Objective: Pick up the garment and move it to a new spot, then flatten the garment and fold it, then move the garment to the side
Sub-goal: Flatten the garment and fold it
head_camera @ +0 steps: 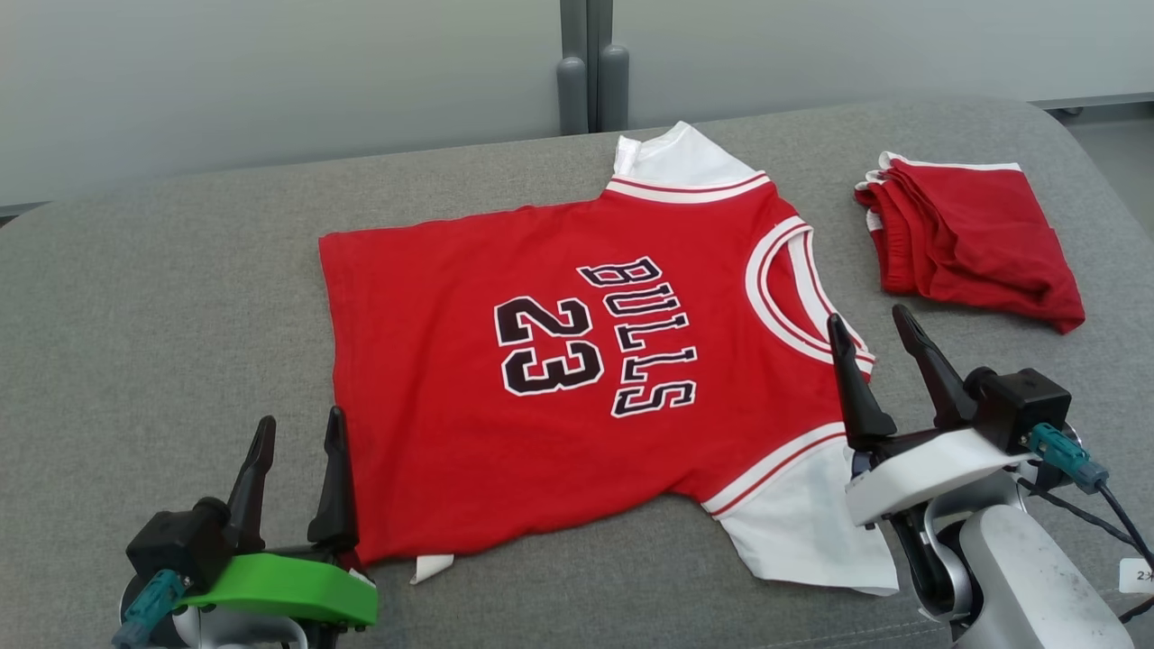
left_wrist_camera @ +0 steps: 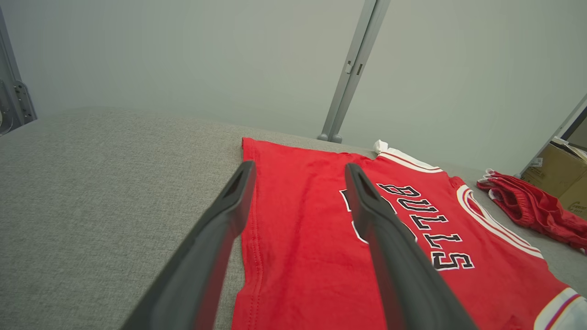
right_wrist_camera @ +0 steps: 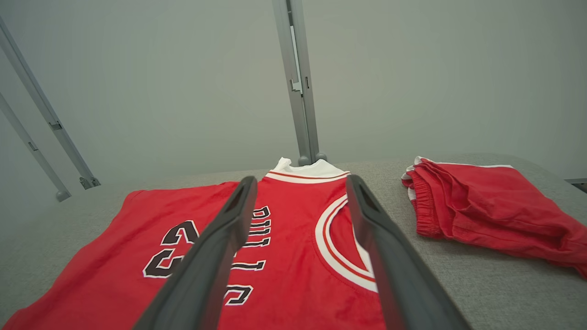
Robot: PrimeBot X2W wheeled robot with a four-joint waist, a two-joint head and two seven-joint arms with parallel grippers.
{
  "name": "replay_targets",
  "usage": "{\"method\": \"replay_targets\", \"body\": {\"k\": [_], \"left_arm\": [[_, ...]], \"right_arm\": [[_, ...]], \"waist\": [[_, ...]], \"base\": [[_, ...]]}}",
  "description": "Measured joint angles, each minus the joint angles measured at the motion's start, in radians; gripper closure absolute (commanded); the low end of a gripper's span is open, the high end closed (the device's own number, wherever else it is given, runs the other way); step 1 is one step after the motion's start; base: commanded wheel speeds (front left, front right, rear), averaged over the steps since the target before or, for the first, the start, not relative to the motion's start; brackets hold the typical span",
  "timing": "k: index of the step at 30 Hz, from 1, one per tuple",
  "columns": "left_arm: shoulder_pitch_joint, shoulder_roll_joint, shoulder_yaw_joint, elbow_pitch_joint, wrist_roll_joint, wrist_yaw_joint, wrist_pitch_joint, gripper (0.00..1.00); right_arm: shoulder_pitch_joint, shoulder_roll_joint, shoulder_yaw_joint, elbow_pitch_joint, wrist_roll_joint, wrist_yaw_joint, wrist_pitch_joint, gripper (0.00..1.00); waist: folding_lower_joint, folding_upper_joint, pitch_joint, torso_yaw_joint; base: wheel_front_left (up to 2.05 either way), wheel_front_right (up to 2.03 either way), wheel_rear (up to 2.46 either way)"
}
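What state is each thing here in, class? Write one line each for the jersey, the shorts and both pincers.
jersey: spread flat, unfolded, print facing up.
shorts: loosely folded, lying apart from the jersey.
left pincer: open, empty, at the jersey's hem.
right pincer: open, empty, near the jersey's neckline.

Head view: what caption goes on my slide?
Red jersey flat between open left gripper and open right gripper, red shorts nearby.

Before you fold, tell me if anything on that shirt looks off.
Mostly flat, but two things stand out: a small white flap pokes out from under the shirt near the left gripper, and the far sleeve is curled up at its tip.
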Motion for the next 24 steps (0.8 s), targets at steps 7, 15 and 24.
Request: {"method": "replay_targets", "body": {"k": [7,15,24], "left_arm": [[0.000,-0.004,0.009,-0.003,0.007,0.000,0.000,0.00],[0.000,-0.009,0.019,-0.003,0.014,-0.001,-0.003,0.00],[0.054,-0.026,-0.012,0.039,-0.100,-0.032,0.031,0.00]], "right_arm": [[0.000,0.005,-0.006,0.000,-0.002,0.002,0.000,0.00],[0.000,0.006,-0.022,0.000,-0.005,0.010,0.000,0.00],[0.000,0.002,-0.040,-0.004,-0.015,0.013,0.000,0.00]], "waist": [[0.0000,0.0000,0.007,0.001],[0.0000,0.0000,0.017,0.003],[0.0000,0.0000,0.038,0.017]], "base": [[0.00,0.00,0.00],[0.00,0.00,0.00],[0.00,0.00,0.00]]}}
